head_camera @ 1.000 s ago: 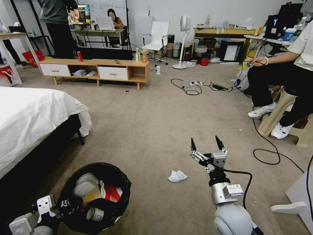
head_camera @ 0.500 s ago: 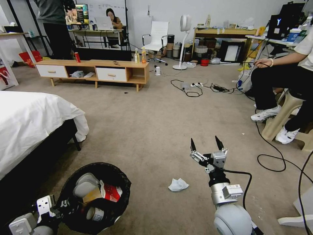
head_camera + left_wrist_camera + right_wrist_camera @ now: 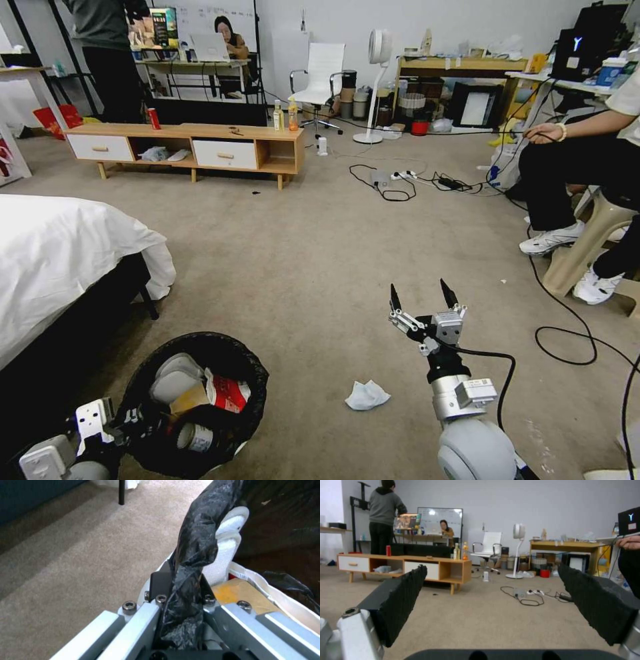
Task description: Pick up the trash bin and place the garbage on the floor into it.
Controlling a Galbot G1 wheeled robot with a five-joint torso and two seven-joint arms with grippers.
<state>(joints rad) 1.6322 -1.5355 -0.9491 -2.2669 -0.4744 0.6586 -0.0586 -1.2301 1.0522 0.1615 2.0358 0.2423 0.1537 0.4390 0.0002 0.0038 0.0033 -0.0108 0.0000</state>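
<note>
Whole view shifted, so robot's driving; tissue (image 3: 366, 395) hasn't moved. L gripper (image 3: 181, 597) clamps trash bin (image 3: 193, 400) rim, R gripper (image 3: 420, 303) open, empty. Risk: bag slips, bin drops.

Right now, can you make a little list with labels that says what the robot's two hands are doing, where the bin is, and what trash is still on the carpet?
left gripper: shut on the rim of the trash bin, pinching its black bag
right gripper: open, empty, held above the floor
trash bin: at the robot's lower left, beside the bed
in the bin: red-and-white packet, brown paper, other scraps
still on the floor: crumpled white tissue, near the right gripper
</note>
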